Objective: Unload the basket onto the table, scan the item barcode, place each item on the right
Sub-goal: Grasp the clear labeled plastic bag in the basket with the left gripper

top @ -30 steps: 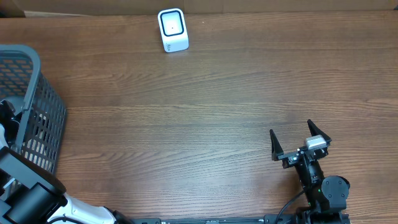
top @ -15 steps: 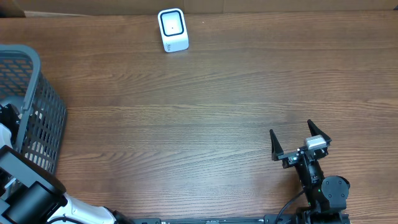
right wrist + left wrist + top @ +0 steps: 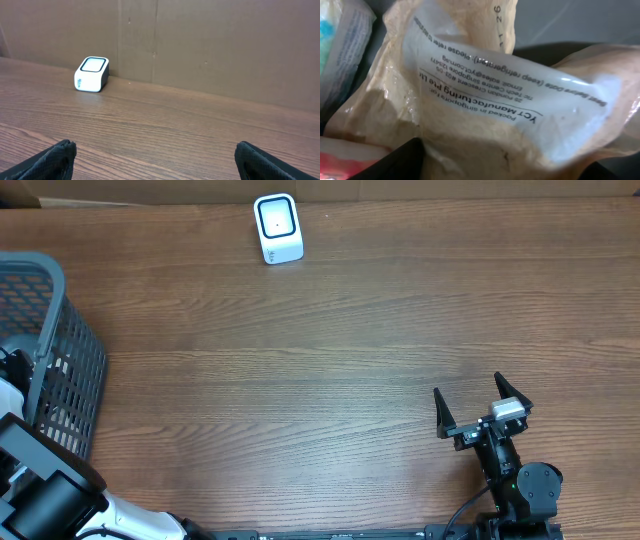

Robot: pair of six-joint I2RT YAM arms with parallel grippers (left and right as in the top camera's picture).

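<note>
Pouch (image 3: 485, 100): tan, down in the grey basket (image 3: 60, 380) at the table's (image 3: 300, 380) left edge, filling my L wrist cam.
Writing: upside down to me, "Packed in Singapore for: YCT Manufacturing Pte Ltd", "Best Before Date (keep refrigerated)".
L gripper (image 3: 495, 167): tips at the pouch's near edge; can't tell if pinching.
R gripper (image 3: 470, 395): spread wide, nothing in it, front right.
Scanner (image 3: 278, 227): white box, far edge, well apart from basket.
Crowding: blue-printed pkt (image 3: 340, 55) on the left, red pkt (image 3: 345, 160) at the bottom-left corner.
</note>
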